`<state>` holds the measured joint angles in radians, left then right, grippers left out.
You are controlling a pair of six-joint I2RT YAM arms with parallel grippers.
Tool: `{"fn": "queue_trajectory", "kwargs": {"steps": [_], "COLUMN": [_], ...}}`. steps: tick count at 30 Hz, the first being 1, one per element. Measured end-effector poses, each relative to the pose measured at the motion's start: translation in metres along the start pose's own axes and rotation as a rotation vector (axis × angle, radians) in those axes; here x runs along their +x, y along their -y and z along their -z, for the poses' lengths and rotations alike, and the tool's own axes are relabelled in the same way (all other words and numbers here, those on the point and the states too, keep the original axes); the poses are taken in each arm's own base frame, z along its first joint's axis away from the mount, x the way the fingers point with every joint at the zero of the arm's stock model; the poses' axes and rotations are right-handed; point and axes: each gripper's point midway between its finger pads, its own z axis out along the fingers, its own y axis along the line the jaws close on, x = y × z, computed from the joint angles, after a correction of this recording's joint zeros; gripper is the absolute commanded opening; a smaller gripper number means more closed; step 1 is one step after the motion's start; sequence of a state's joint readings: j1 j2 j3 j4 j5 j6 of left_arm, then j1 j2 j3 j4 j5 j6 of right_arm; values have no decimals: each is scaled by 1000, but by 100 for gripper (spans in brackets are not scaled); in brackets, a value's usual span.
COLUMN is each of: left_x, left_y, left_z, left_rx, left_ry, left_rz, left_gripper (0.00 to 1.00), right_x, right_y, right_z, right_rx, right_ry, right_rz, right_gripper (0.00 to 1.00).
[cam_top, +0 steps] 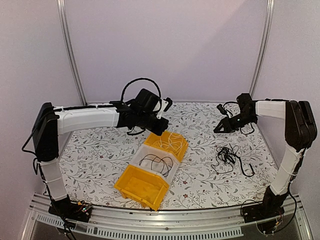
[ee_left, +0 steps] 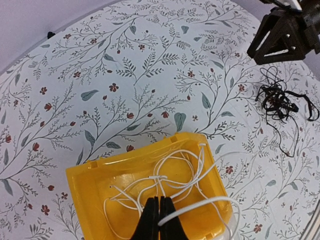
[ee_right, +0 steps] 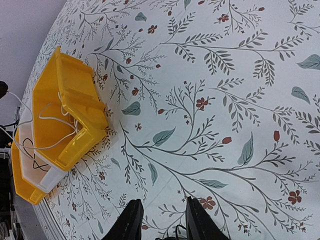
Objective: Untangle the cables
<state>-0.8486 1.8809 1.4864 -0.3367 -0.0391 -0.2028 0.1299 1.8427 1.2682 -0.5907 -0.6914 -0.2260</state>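
A white cable [ee_left: 180, 172] lies looped in the far yellow bin [ee_left: 90, 180], with one strand running over the bin's right rim. My left gripper [ee_left: 159, 216] hangs just above that bin, shut on a strand of this white cable; in the top view the left gripper [cam_top: 161, 128] is over the bin's back edge. A tangle of black cables [cam_top: 228, 155] lies on the table right of the bins, the same tangle [ee_left: 280, 100] showing in the left wrist view. My right gripper [cam_top: 220, 128] hovers behind that tangle, open and empty [ee_right: 162, 216]. Another black cable [cam_top: 156, 162] sits in the white bin.
Three bins stand in a diagonal row: the far yellow bin [cam_top: 176, 145], a white bin [cam_top: 167, 172] and a near yellow bin [cam_top: 141, 186]. The flowered tablecloth [cam_top: 95, 160] covers the table. Metal posts [cam_top: 70, 50] stand at the back corners.
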Motion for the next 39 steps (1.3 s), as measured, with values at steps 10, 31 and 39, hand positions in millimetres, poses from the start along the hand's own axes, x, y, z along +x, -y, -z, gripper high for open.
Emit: {"fn": "queue_trajectory", "kwargs": {"steps": [10,31,39], "left_x": [34,56,73], "left_y": [-18,-32,-30], "left_z": [-20,-59,-70], "left_rx": [-47,-106,-88], "left_ry": [-111,-244,-288], "left_rz": [1,1,4], "left_gripper": [0,0,3], "right_x": [0,5,5], "right_y": [0,0,0], "right_z": [0,-2,-2], "right_rx": [0,-3,-4], "right_ry": [0,-9,-10], "right_rz": [0,-9,-8], "right_gripper": [34,36,36]}}
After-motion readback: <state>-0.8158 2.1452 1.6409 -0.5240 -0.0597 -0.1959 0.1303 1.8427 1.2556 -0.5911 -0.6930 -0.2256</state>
